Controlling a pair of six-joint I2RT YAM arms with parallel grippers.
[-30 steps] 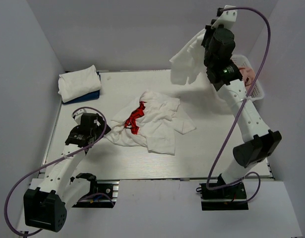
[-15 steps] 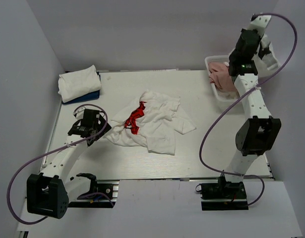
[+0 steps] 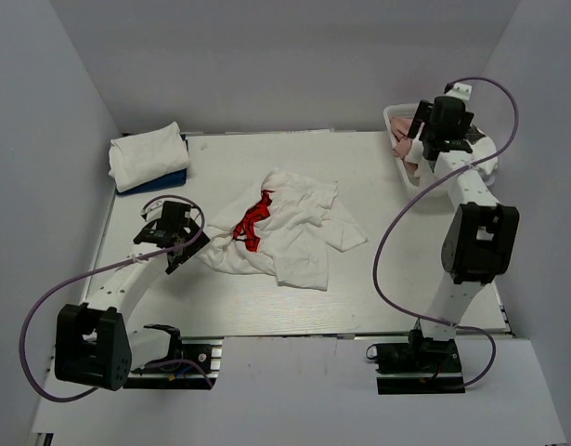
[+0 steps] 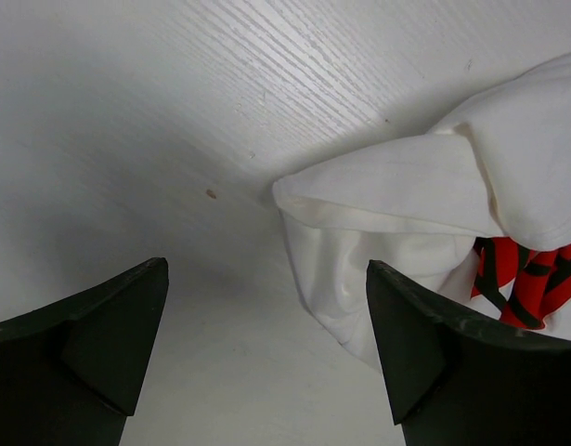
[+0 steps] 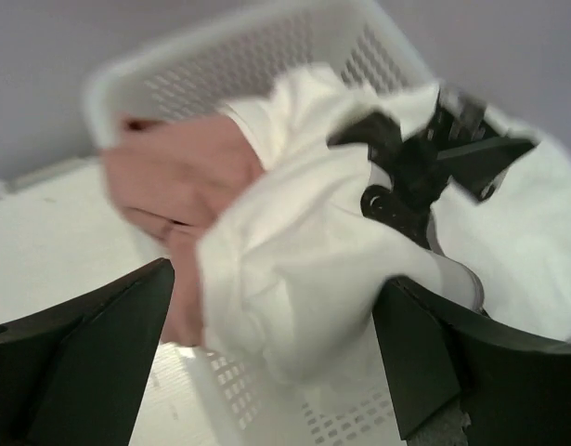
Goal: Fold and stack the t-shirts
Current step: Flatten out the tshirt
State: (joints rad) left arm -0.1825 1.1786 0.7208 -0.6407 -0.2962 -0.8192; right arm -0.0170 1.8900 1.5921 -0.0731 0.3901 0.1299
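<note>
One tee corner lies just before the spread left end effector.

Crumpled red-print white tee lies just ahead of the left pincer; pink tee and black-patched white tee bunch beneath the right pincer.

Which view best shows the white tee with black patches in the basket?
Right wrist: the white tee with black patches sits close up, heaped in the basket beside the pink tee. From the top external camera the right arm hides most of the basket. The left wrist view misses it.
</note>
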